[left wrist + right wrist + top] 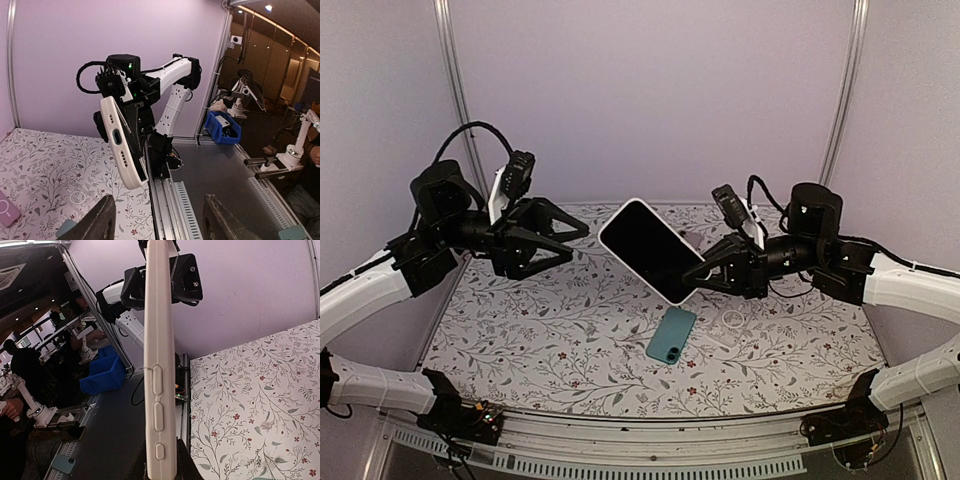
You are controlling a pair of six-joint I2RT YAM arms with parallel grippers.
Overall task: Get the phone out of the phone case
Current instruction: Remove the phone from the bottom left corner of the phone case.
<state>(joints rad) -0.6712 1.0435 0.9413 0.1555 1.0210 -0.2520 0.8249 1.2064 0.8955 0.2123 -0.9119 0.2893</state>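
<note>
Now, right claw (698, 275): I'm gripping the cased phone (640, 245) aloft, tilted.
Left claw (577, 243): I'm closing it, empty.

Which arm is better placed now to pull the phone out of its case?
Left. The right arm holds the cased phone in the air, jaws shut on its lower end. The left arm is free, jaws open, pointing at the phone, not touching it.

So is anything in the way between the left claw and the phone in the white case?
No, nothing visible. Only air lies between the left gripper and the cased phone, held up by the right gripper.
</note>
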